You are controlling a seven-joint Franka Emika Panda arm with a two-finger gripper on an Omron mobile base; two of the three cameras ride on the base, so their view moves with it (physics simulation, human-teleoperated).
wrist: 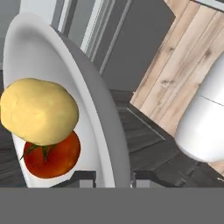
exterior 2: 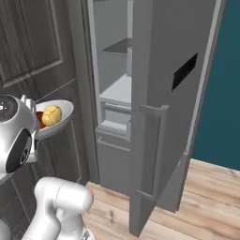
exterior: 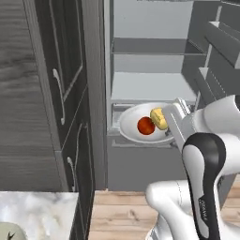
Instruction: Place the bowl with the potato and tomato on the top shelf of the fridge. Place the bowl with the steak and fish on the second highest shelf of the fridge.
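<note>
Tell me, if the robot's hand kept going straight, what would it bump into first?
Probably the dark cabinet beside the fridge. The hand grips the bowl by its rim and points toward the dark cabinet, so the bowl would arrive first. Depth is unclear.

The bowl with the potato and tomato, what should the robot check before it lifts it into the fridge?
1. Gripper shut on the bowl's rim: ok.
2. Potato and tomato both inside the bowl: ok.
3. Fridge door open: ok.
4. Top shelf has free space: ok on the part seen.
5. Bowl raised level with the top shelf: not ok, it hangs below the lower shelf.
6. Bowl held level: cannot tell.
</note>
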